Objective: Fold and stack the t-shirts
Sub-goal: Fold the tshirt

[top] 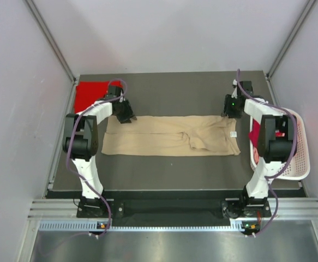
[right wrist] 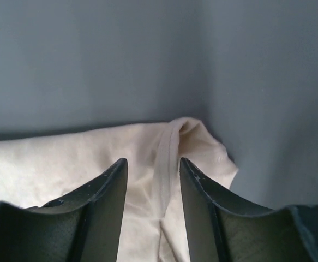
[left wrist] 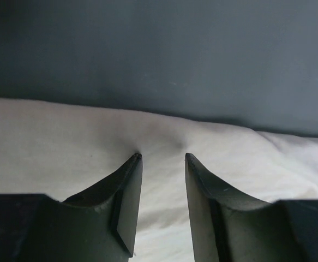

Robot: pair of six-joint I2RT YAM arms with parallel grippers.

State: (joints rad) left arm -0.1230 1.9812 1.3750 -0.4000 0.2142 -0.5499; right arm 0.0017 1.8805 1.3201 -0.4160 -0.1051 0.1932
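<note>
The tan t-shirt [top: 169, 136] lies flat as a long band across the middle of the bench [top: 175, 90], likely so both far corners can be taken at once. The left end effector [left wrist: 161, 158] sits on its far-left edge, fingers apart over puckered cloth. The right end effector [right wrist: 153, 164] straddles a hem at the far-right corner, fingers also apart. A red t-shirt [top: 90, 95] waits folded at far left, and the white basket [top: 298, 158] at right holds more.

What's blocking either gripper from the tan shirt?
Nothing visible. The left gripper and right gripper sit at the far edge of the tan shirt, fingers parted over it.
</note>
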